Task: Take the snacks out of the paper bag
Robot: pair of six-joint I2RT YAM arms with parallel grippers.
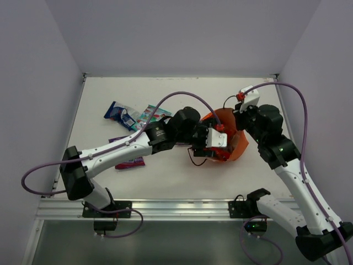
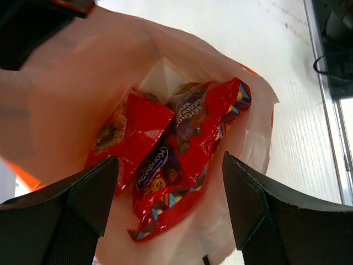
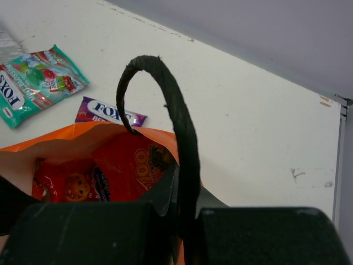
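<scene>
Red snacks (image 2: 176, 165) between wide-spread left fingers (image 2: 83, 204)

The white worktop (image 1: 176, 91) carries the orange bag (image 1: 238, 146). Left of the bag lie a blue packet (image 1: 117, 112), a teal packet (image 1: 153, 114), a purple packet (image 1: 116, 139) and a magenta packet (image 1: 131, 163).

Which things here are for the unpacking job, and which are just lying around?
For the job: paper bag, gripped by right end effector; large red packet, small red packet inside; teal packet, purple packet, blue packet, magenta packet outside; open left end effector.
Just there: table, purple cables.
</scene>
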